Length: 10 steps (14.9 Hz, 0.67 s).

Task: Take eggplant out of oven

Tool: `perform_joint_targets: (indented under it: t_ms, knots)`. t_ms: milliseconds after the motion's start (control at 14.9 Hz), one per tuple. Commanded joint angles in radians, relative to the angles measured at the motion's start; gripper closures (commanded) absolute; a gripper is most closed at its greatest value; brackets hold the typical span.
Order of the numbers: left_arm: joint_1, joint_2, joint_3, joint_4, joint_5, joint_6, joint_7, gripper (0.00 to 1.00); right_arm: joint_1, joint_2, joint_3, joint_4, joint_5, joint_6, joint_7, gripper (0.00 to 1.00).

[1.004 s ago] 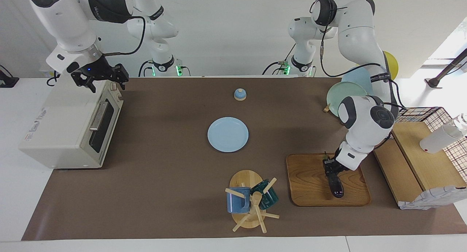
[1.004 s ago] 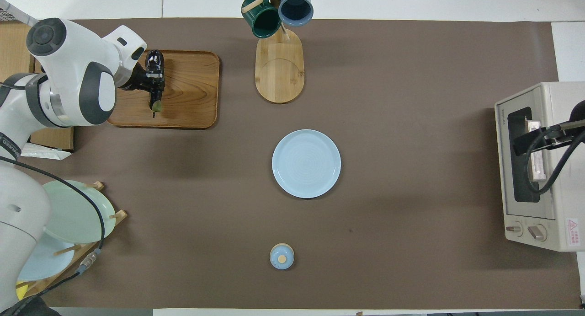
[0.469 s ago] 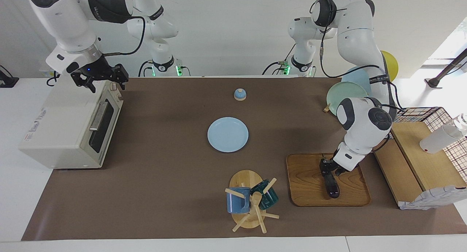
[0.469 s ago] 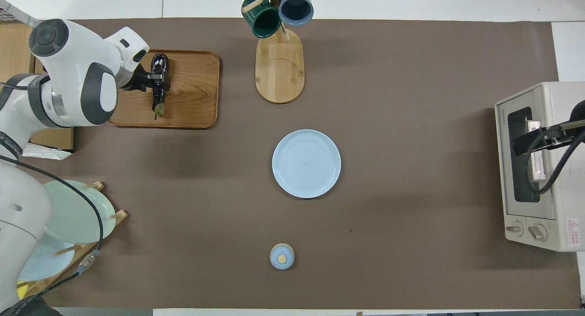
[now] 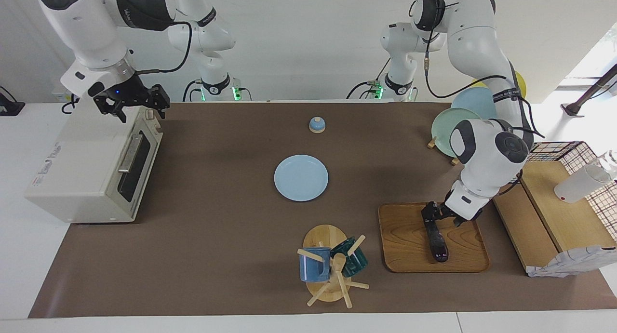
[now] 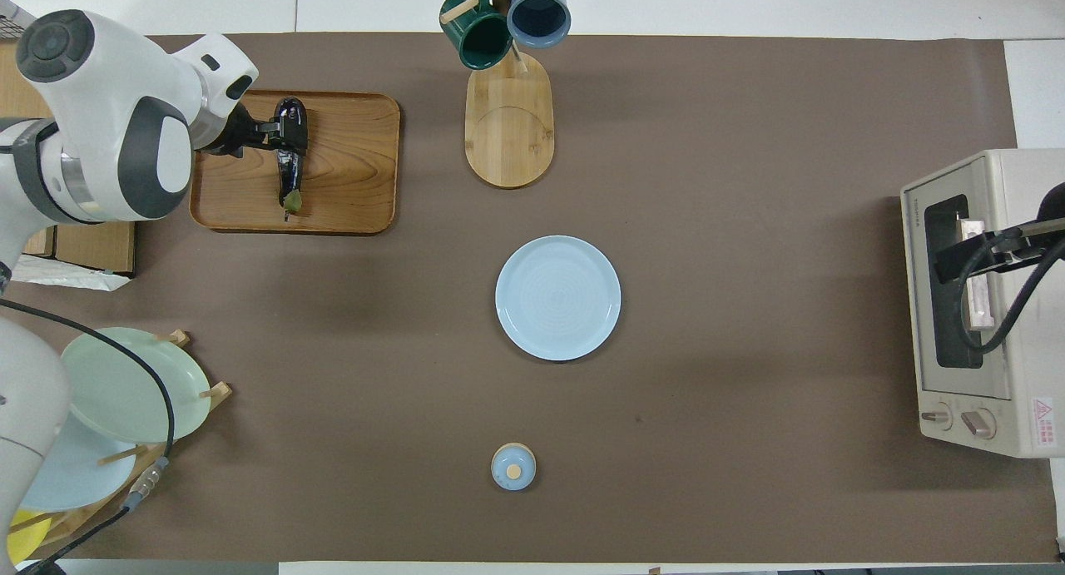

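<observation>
The surface (image 5: 217, 256) is covered by a brown mat. The oven (image 5: 91, 166) stands at the right arm's end, its door shut. The right claw (image 5: 132, 101) hangs over the oven's top near the door, waiting; whether its fingers are apart or together I cannot tell.

A wooden tray (image 5: 405, 246) lies toward the left arm's end, beside a mug rack (image 5: 330, 265) that stands about as far from the robots. A blue plate (image 5: 301, 178) sits mid-surface, with a small lidded jar (image 5: 316, 125) nearer the robots.

The eggplant (image 5: 437, 241) lies flat on the tray, so it is already out of the oven. The left claw (image 5: 439, 216) sits at the eggplant, fingers spread apart on either side of it and seemingly not gripping.

The eggplant looks light, firm and glossy, so probably slippery. Its thicker middle should give a surer hold than the thin stem, with the fingers closing across its width.
</observation>
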Motion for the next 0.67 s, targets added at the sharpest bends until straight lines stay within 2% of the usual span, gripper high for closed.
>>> perform_joint_targets:
  t_ms: [0, 335, 602]
  knots:
    - [0.008, -0.102, -0.002, -0.016, 0.004, -0.112, -0.008, 0.0, -0.008, -0.008, 0.003, -0.001, 0.03, -0.009, 0.011, 0.0]
    - [0.014, -0.268, 0.003, -0.024, 0.007, -0.279, -0.019, 0.0, -0.008, -0.008, 0.003, -0.001, 0.03, -0.009, 0.011, 0.0]
    - [0.017, -0.467, 0.003, -0.116, 0.015, -0.415, -0.018, 0.0, -0.008, -0.008, 0.003, -0.001, 0.03, -0.009, 0.011, 0.0]
